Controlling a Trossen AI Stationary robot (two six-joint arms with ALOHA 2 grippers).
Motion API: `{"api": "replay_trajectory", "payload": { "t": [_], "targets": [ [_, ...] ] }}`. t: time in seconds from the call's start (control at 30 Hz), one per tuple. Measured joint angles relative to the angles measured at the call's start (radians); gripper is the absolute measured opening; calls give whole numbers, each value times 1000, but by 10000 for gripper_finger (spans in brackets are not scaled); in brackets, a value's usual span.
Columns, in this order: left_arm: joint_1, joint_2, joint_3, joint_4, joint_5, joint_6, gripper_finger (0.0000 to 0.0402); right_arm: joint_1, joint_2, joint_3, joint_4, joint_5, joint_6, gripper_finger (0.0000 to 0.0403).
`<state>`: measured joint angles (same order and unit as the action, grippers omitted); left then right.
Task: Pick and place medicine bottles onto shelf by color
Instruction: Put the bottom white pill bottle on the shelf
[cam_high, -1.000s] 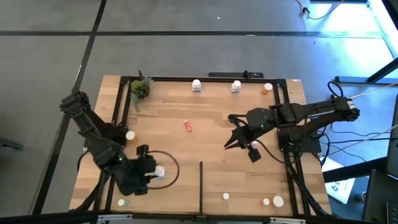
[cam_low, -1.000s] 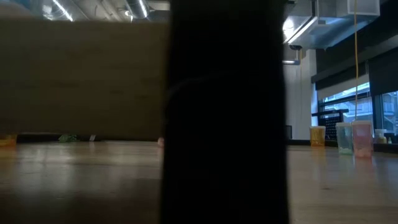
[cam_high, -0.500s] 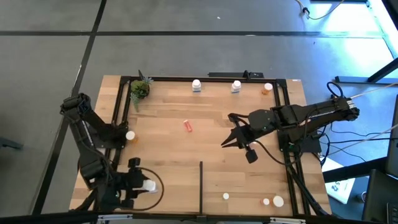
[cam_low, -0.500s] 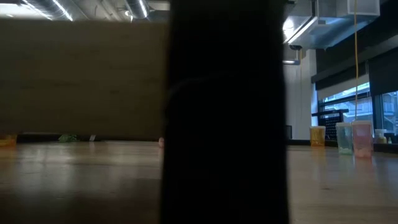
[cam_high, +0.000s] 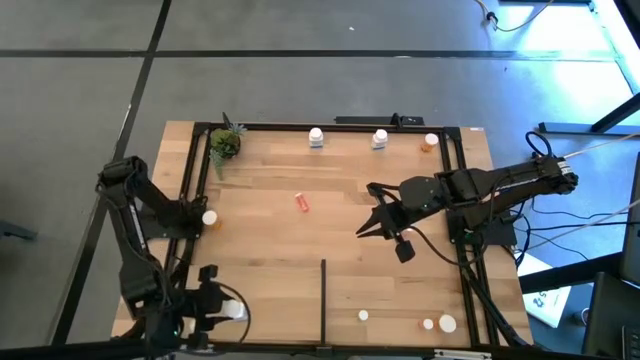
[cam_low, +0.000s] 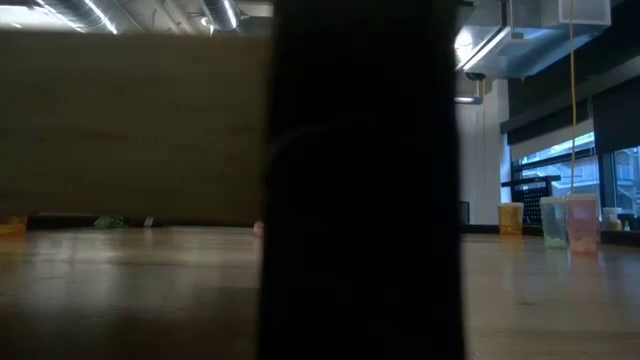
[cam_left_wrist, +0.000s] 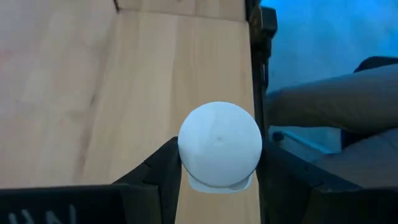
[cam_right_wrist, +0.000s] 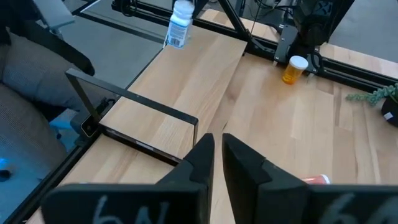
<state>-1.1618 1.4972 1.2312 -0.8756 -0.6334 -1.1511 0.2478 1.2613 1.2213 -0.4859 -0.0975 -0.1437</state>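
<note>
held bottle: white, round white cap, pinched in the left claw (cam_left_wrist: 219, 163) over the shelf's (cam_high: 270, 240) near-left corner
right claw (cam_high: 366, 231): pressed together, mid-table, holding nothing
count: about nine medicine bottles (cam_high: 316, 137), mostly white, a few orange
changed: left arm pulled nearer the front edge

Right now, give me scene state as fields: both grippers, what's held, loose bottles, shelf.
left gripper: near-left corner of the shelf, shut on white-capped bottle
right gripper: over the right half of the table, shut, holding nothing
shelf: light-wood planks in a black frame
divider strip: runs in from the near edge
far edge: two white bottles and an orange bottle
left edge: orange bottle, white cap
centre: small red bottle lying down
near right: three small bottles
potted plant: far-left corner
</note>
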Motion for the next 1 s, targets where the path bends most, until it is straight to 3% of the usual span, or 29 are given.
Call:
{"api": "replay_trajectory", "payload": {
  "t": [0.57,1.0],
  "targets": [
    [-63,102,-2,22,56,-124,166,0,0,0,3,0,-26,36],
    [-78,162,-2,5,74,-125,166,0,0,0,2,0,-26,36]
  ]
}}
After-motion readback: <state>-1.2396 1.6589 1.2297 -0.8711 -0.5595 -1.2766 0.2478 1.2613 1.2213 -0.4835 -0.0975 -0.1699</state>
